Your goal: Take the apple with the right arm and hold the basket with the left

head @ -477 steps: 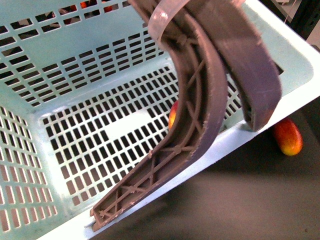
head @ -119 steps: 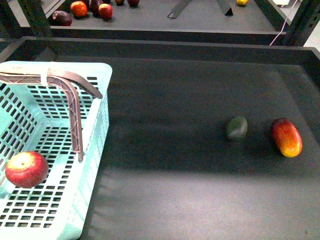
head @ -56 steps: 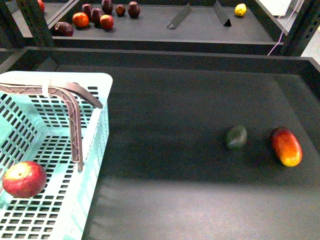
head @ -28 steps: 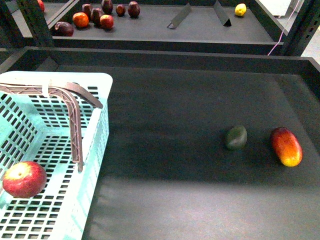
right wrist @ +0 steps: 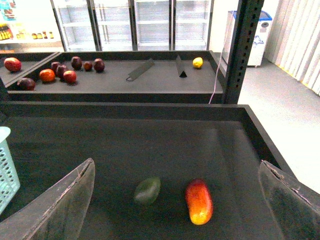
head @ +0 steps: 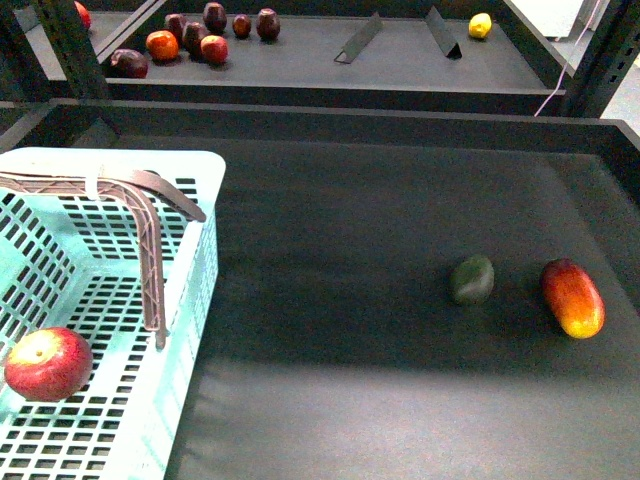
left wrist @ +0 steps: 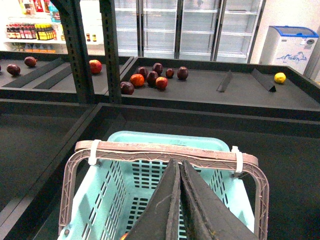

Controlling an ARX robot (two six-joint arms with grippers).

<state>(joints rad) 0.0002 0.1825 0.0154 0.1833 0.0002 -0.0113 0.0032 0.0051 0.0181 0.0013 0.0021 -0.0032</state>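
Presently the apple (head: 47,364) lies on the slotted floor inside the basket (head: 195,262), at the near left of the front view, stem dimple turned upward and no gripper touching it. The basket stands at the left end of the dark table (head: 350,380); its two brownish-grey handles (head: 150,250) are raised together above the opening and bound by pale ties (left wrist: 237,159) near each end, as the left wrist view shows. In that same view the left gripper (left wrist: 179,172) hangs over the basket with its two dark fingers pressed together, nothing between them, their tips level with the handle bar but not seen to grasp it. The right gripper (right wrist: 177,200) is spread wide, its fingers (right wrist: 60,205) at opposite sides of the right wrist view, empty, above the right part of the table. Below it lie a small dark green fruit (head: 472,279) and, just beside it toward the table's right edge, an elongated red-and-yellow fruit (head: 573,297); the two are apart, not touching. Beyond the table a farther shelf (head: 400,55) carries a cluster of dark red and orange fruit (head: 190,35), two angled dividers (head: 358,38) and a single yellow fruit (head: 481,24).
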